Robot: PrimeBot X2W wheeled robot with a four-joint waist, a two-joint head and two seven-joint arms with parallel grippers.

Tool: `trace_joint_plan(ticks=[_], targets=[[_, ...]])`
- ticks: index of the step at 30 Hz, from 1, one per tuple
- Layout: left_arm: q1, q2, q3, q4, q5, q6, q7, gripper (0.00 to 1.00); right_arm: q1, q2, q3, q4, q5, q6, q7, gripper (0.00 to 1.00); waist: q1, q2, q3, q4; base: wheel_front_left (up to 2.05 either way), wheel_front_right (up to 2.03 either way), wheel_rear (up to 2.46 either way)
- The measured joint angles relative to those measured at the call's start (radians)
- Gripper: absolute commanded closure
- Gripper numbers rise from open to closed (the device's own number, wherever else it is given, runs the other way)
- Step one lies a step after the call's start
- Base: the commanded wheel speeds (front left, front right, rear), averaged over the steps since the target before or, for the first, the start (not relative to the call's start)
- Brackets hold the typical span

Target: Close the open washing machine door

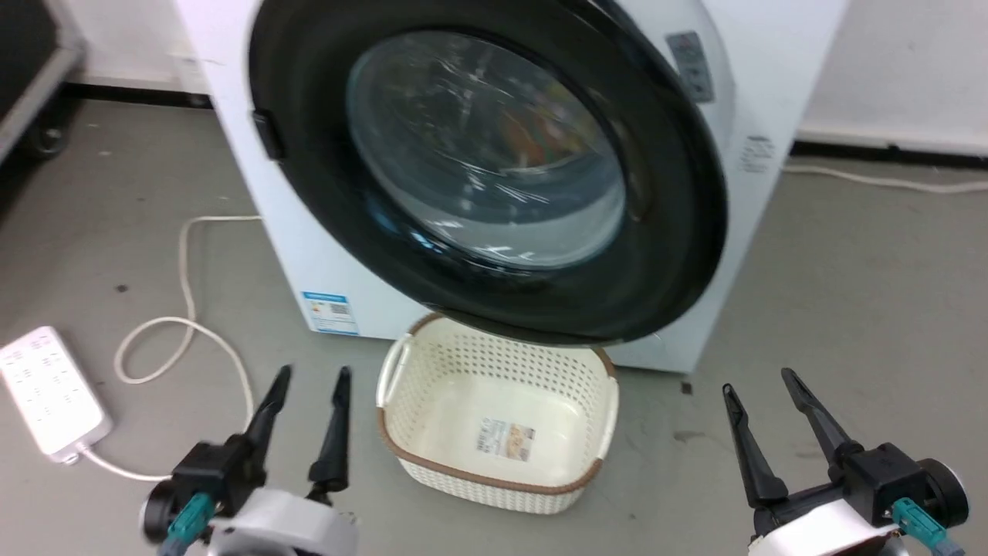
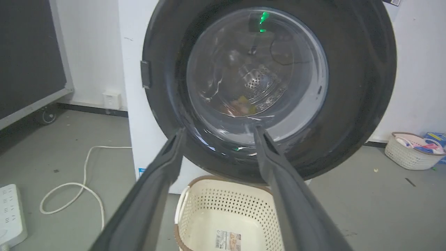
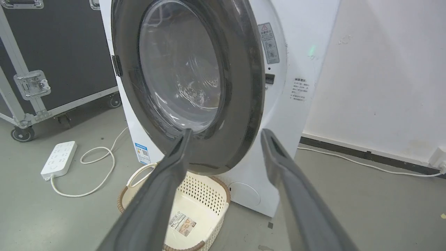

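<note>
The washing machine (image 1: 309, 255) is a white front-loader facing me. Its door (image 1: 486, 154), a glossy black rim around a bulging glass window, stands ajar. In the right wrist view the door (image 3: 181, 69) has its hinge on the left and its right edge off the white front (image 3: 296, 42). Through the glass (image 2: 258, 80) I see the steel drum and something colourful inside. My left gripper (image 1: 313, 372) is open, low on the left and short of the door. My right gripper (image 1: 757, 381) is open at the lower right, also apart from it.
A cream perforated basket (image 1: 494, 479) sits on the floor under the door's lower rim, between my grippers. A white power strip (image 1: 46, 390) and looped cord (image 1: 185, 324) lie at left. A black wheeled case (image 3: 52, 45) stands far left. Another basket (image 2: 411, 150) is by the right wall.
</note>
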Motion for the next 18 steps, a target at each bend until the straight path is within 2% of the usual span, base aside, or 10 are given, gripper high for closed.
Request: trace_joint_plan(ticks=[4,9,10,11,18], targets=[[0.05,-0.044,0.07,-0.033,0.105,0.009,0.0,0.0,0.004,0.0,0.004,0.0,-0.011,0.0,0.0,0.0,0.0001,0.0,-0.018,0.027,0.0,0.0,0.0],[0.079,-0.062,0.082,-0.045,0.204,-0.007,0.0,0.0,0.018,0.001,0.01,0.011,-0.007,0.0,0.0,0.0,0.0001,0.0,-0.019,0.047,0.0,0.0,0.0],[0.08,-0.064,0.081,-0.046,0.22,-0.009,0.0,0.0,0.019,0.002,0.012,0.019,-0.004,0.0,0.0,0.84,0.0001,0.0,-0.017,0.051,0.0,0.0,0.0],[0.08,-0.067,0.08,-0.046,0.232,-0.01,0.0,0.0,0.02,0.002,0.014,0.027,-0.005,0.0,0.0,1.0,0.0002,0.0,-0.014,0.053,0.0,0.0,0.0],[0.074,-0.095,0.083,-0.058,0.27,-0.01,0.0,0.0,-0.028,-0.01,0.06,0.031,-0.005,0.0,0.0,1.0,0.0003,0.0,0.048,0.069,0.0,0.0,0.0]])
